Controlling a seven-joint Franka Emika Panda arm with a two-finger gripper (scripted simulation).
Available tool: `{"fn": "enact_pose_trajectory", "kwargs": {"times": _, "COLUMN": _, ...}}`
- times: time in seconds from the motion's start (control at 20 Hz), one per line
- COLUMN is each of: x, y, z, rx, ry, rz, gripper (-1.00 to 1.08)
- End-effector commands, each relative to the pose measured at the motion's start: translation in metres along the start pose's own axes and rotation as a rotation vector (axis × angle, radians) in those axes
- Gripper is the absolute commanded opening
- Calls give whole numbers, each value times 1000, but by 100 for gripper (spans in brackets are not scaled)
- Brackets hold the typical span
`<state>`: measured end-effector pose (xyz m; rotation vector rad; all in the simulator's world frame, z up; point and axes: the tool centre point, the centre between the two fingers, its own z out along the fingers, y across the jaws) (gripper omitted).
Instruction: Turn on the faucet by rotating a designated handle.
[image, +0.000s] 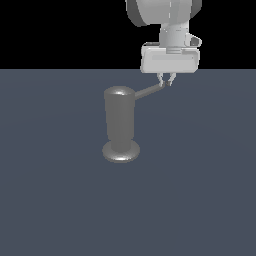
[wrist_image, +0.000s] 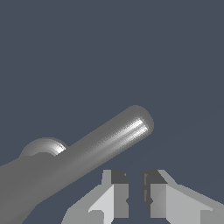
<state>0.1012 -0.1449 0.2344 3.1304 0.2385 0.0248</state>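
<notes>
simulated scene | flat slate-grey floor (image: 60, 210) | black void backdrop (image: 60, 30)

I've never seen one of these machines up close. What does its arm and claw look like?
The arm is bulky, rounded and light grey with darker edges. It ends in a wide, pale boxy gripper with two small pale fingers tipped by dark pads. No cables or markings show.

Exterior view stands off, level, facing the faucet (image: 120, 125) – wrist view looks close along the handle (wrist_image: 105, 142), both showing it.

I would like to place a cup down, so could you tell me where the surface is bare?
The floor is bare all around the faucet. Only beside its handle, where the gripper hangs, is it crowded.
</notes>
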Motion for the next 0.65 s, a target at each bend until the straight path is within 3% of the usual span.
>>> {"fn": "enact_pose_trajectory", "kwargs": {"times": 0.0, "x": 8, "y": -4, "z": 12, "rx": 3, "ry": -10, "rz": -2, "gripper": -100}}
{"fn": "enact_pose_trajectory", "kwargs": {"times": 0.6, "x": 34, "y": -6, "z": 15, "rx": 3, "ry": -15, "rz": 2, "gripper": -100}}
